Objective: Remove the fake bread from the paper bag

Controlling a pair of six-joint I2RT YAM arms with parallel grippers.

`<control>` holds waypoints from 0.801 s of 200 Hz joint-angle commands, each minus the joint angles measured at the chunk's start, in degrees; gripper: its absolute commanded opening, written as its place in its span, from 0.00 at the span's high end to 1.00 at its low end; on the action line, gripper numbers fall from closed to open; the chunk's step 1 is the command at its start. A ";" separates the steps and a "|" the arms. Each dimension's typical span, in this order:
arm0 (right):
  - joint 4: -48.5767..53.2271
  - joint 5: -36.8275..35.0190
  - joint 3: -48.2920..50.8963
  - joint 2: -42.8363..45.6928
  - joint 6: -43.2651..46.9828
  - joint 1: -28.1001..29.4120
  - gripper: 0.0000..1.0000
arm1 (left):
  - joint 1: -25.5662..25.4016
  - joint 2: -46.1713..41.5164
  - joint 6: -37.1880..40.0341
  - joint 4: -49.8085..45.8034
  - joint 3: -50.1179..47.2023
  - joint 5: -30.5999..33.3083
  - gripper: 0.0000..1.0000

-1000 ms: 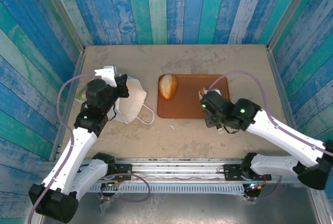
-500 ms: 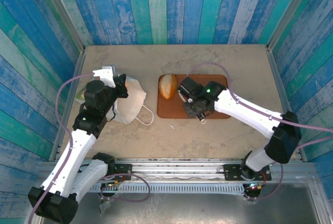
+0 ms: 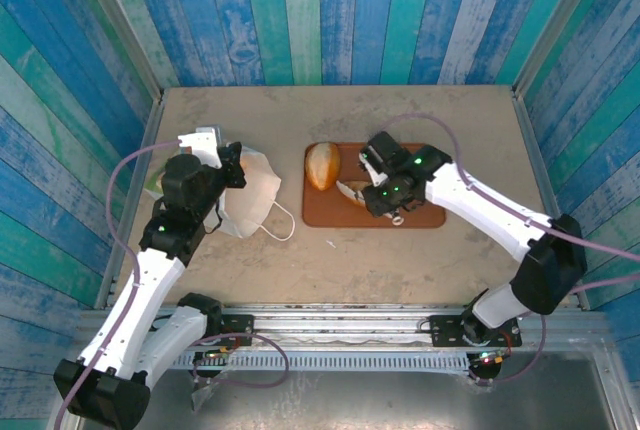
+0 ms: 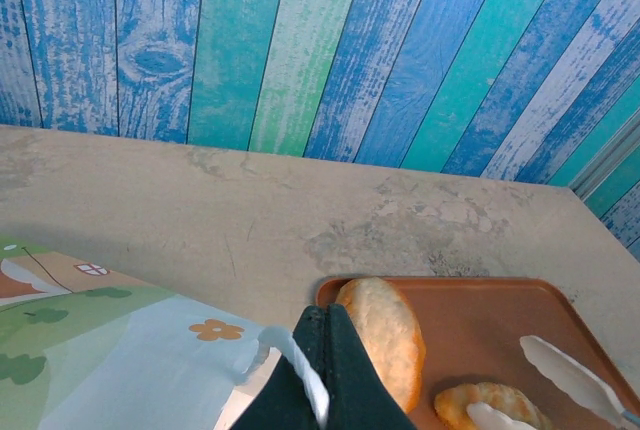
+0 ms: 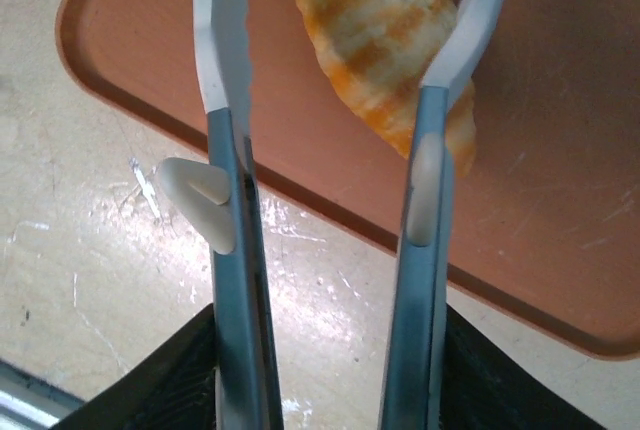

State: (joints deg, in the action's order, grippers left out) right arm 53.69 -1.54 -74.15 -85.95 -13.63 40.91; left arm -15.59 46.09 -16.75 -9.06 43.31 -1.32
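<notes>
Blue plank walls surround you. From above, your right gripper has swung onto the tray and set a croissant beside the loaf. Left of the tray, your left gripper pinches the paper bag. At the right wrist the jaws have spread apart, so I judge this piece delivered.

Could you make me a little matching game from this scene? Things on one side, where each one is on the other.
Things:
1. paper bag
2. oval roll
3. croissant
4. tray

Places:
a. flat on the table
b. between the open tongs in the right gripper
c. on the tray's left end
d. pinched by the left gripper

Pairs: 1-d, 2-c, 3-b, 4-a
</notes>
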 commanded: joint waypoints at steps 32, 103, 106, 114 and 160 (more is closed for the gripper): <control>4.26 4.00 2.83 4.04 5.89 -3.40 0.43 | 0.13 -0.70 0.68 0.18 0.21 0.71 1.00; 6.94 4.30 1.41 -1.06 8.37 -6.21 0.44 | 0.13 -0.87 0.74 0.11 0.26 0.89 1.00; 6.95 4.47 1.31 -1.25 8.55 -6.20 0.45 | 0.10 -0.88 0.71 0.10 0.28 0.88 1.00; 6.91 4.40 1.04 -1.86 8.70 -6.20 0.46 | 0.13 -1.03 0.76 0.09 0.22 0.96 1.00; 4.51 4.38 0.32 -3.13 5.87 -6.20 0.63 | 0.13 -1.27 0.78 -0.05 0.24 1.15 1.00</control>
State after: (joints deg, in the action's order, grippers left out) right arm 59.33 2.59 -72.03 -89.21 -6.31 34.79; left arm -15.59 46.06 -16.53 -9.10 43.31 -0.95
